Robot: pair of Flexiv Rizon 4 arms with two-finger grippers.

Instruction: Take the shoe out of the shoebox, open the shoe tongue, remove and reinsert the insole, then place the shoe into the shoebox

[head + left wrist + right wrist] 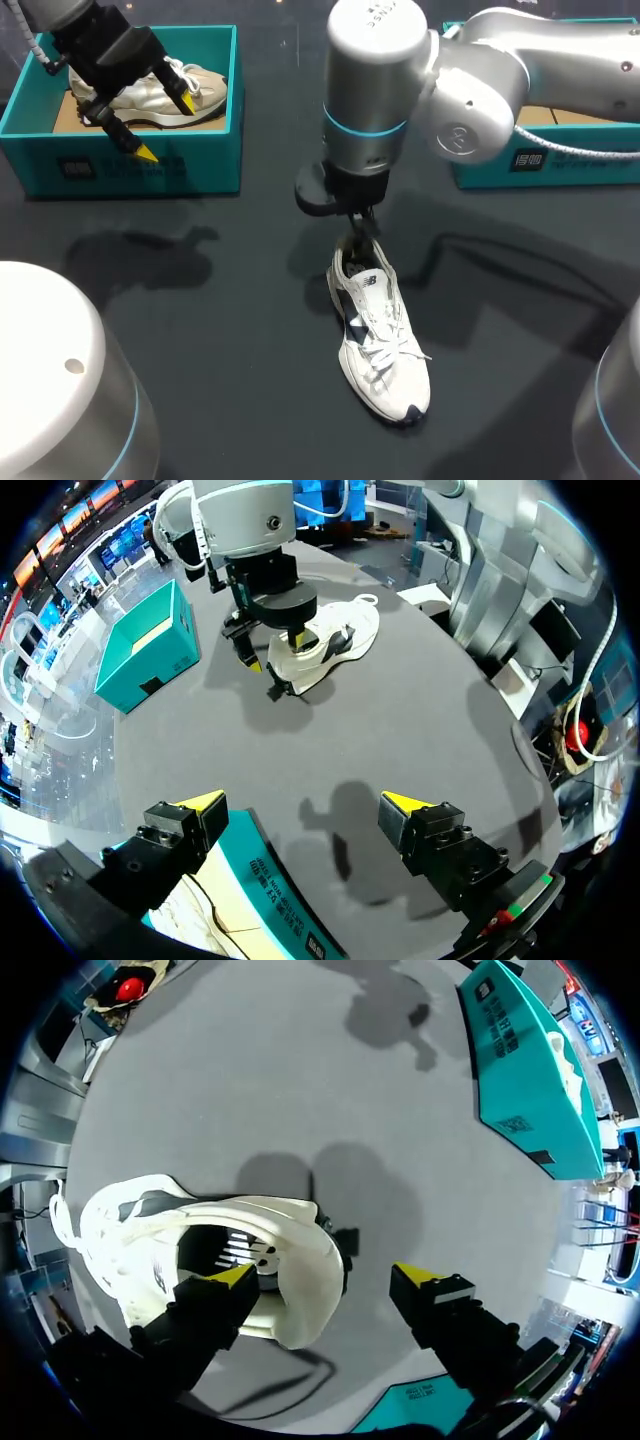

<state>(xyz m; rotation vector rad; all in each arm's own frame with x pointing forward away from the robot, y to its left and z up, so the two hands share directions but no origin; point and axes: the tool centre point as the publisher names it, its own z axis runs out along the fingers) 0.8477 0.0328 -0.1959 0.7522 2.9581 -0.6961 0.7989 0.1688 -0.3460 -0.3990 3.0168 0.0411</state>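
A white shoe with dark trim (378, 340) lies on the dark table, toe toward me, also in the left wrist view (325, 645). My right gripper (360, 232) hangs straight down over its heel. In the right wrist view the right gripper (325, 1275) is open: one finger sits at the shoe's mouth, the other stands outside, clear of the heel collar (300, 1260). The teal shoebox (540, 160) stands behind my right arm. My left gripper (166, 128) is open and empty over another teal box (130, 165).
The left teal box (280, 885) holds a beige shoe (160, 90) and lies right under the left gripper (302, 800). The right shoebox (150, 650) is at the table's far side. Bare dark table surrounds the white shoe.
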